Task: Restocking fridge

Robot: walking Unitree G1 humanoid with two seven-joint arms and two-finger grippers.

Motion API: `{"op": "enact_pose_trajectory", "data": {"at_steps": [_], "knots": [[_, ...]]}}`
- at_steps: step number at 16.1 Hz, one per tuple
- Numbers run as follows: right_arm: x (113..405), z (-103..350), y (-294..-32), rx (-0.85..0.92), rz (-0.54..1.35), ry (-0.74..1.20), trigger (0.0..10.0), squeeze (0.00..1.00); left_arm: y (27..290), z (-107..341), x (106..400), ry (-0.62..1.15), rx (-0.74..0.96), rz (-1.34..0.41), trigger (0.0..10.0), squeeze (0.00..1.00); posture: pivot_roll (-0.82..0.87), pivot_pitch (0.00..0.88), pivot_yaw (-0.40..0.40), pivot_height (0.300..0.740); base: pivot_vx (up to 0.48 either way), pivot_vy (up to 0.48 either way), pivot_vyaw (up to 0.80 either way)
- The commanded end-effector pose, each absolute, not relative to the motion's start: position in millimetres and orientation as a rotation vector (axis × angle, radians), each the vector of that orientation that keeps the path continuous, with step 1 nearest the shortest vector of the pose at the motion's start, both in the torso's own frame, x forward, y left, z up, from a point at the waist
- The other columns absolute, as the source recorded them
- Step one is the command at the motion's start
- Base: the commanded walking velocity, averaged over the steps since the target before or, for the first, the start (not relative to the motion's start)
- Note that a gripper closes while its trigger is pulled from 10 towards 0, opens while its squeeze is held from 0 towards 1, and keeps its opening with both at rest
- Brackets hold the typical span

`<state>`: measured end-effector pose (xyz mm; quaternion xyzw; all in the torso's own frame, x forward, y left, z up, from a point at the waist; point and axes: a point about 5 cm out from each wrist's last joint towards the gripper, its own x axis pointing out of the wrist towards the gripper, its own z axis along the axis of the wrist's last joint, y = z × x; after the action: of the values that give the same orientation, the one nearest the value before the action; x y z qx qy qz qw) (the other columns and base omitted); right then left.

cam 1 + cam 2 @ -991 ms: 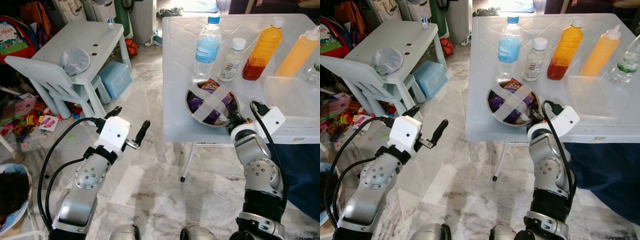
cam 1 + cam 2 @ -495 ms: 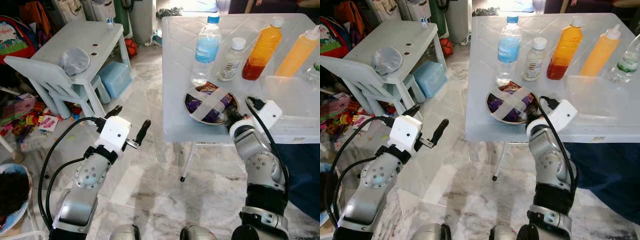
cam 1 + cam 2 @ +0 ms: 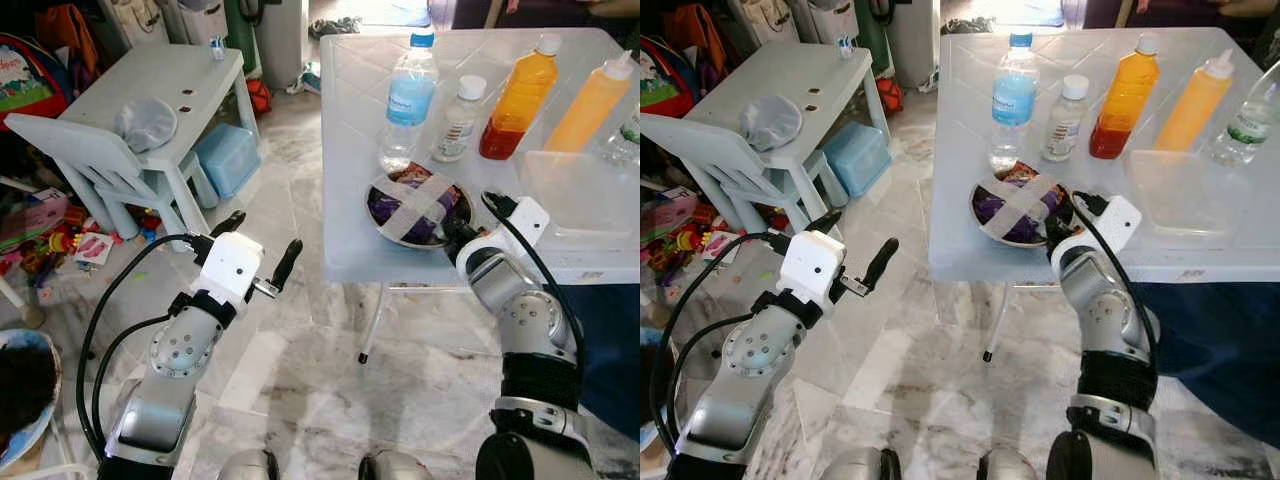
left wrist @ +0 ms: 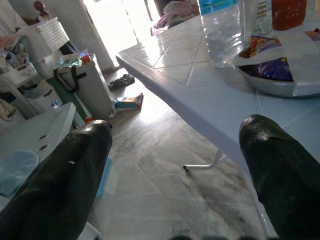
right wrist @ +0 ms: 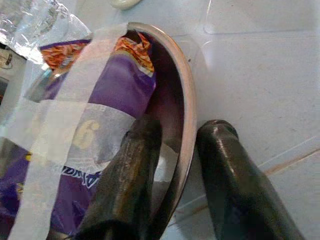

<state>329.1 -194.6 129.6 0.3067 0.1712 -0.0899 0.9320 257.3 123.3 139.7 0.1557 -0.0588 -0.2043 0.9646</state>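
Right at the near edge of the white table sits a shallow metal bowl, its top crossed by two strips of pale tape in an X. Under the tape lies a purple snack packet with an orange-printed end. The right gripper pinches the bowl's near right rim, one black finger inside against the packet, the other outside on the tabletop. Beyond the bowl stand a water bottle with a blue cap, partly filled, a small white-capped bottle, an orange juice bottle and a squeeze bottle of paler orange liquid. A clear plastic tub rests to the right of the bowl. The left gripper hangs over the floor left of the table, fingers spread wide, holding nothing.
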Motion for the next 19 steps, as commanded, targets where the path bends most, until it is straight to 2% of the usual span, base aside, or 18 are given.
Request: {"op": "enact_pose_trajectory", "data": {"at_steps": [1, 8, 13, 14, 15, 19], "knots": [[326.7, 115.0, -193.8, 0.623, -0.19, 0.431, 0.0, 0.0, 124.1, 140.5, 257.2, -0.123, 0.331, -0.421, 10.0, 0.0, 0.03, 0.093, 0.032, 0.74, 0.0, 0.0, 0.0], [323.5, 110.2, -195.7, 0.588, -0.19, 0.437, 0.0, 0.0, 123.3, 139.4, 256.2, -0.122, 0.331, -0.424, 10.0, 0.0, 0.02, 0.092, 0.033, 0.74, 0.0, 0.0, 0.0], [318.0, 124.8, -192.1, 0.456, -0.193, 0.255, 0.0, 0.0, 124.2, 136.3, 255.9, -0.111, 0.324, -0.411, 10.0, 0.0, 0.02, 0.081, 0.039, 0.74, 0.0, 0.0, 0.0], [316.7, 128.8, -190.3, 0.428, -0.185, 0.214, 3.2, 0.0, 123.9, 134.9, 255.1, -0.107, 0.322, -0.409, 10.0, 0.0, 0.02, 0.075, 0.042, 0.74, 0.0, 0.0, 0.0], [315.0, 132.6, -187.0, 0.419, -0.169, 0.173, 9.8, 0.0, 123.2, 133.0, 254.2, -0.102, 0.319, -0.409, 10.0, 0.0, 0.01, 0.07, 0.042, 0.74, 0.0, 0.0, 0.0], [315.3, 139.8, -187.1, 0.354, -0.159, 0.129, 10.0, 0.0, 123.4, 134.7, 258.1, -0.106, 0.312, -0.404, 10.0, 0.0, 0.01, 0.077, 0.035, 0.74, 0.0, 0.0, 0.0]]}}
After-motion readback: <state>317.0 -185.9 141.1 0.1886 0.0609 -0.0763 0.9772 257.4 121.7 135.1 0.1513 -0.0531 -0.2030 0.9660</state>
